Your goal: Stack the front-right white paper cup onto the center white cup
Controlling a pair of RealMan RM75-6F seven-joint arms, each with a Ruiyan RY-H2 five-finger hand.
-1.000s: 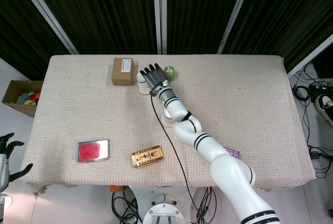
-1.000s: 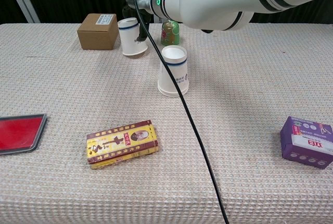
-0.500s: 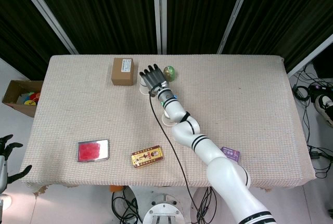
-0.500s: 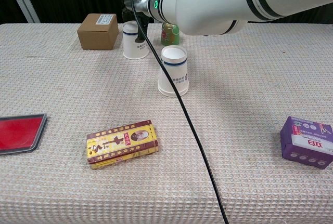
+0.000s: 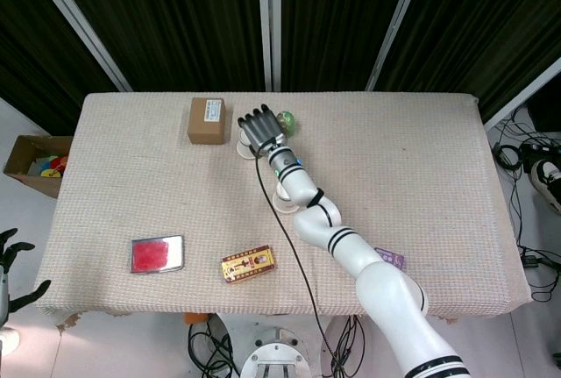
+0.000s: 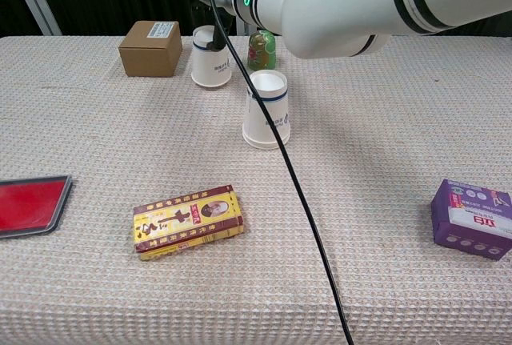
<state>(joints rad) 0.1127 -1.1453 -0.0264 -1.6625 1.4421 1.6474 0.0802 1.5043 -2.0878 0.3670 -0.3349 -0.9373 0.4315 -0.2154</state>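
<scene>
Two upturned white paper cups with a blue band stand on the woven cloth. The rear cup (image 6: 211,57) sits next to the cardboard box, and my right hand (image 5: 256,128) reaches over it from behind and grips it, with dark fingers (image 6: 217,41) showing on its side. In the head view only a sliver of this cup (image 5: 237,142) shows beside the hand. The other cup (image 6: 267,110) stands free, in front and to the right of the held one, under my right forearm. My left hand (image 5: 10,264) hangs off the table's front-left corner, fingers apart, holding nothing.
A cardboard box (image 6: 150,48) stands left of the held cup and a green jar (image 6: 261,49) right of it. Nearer the front lie a yellow-red packet (image 6: 189,221), a red tin (image 6: 30,205) and a purple pack (image 6: 472,218). A black cable (image 6: 296,185) trails across the table.
My right hand has closed on the rear cup. The front cup has not moved.
</scene>
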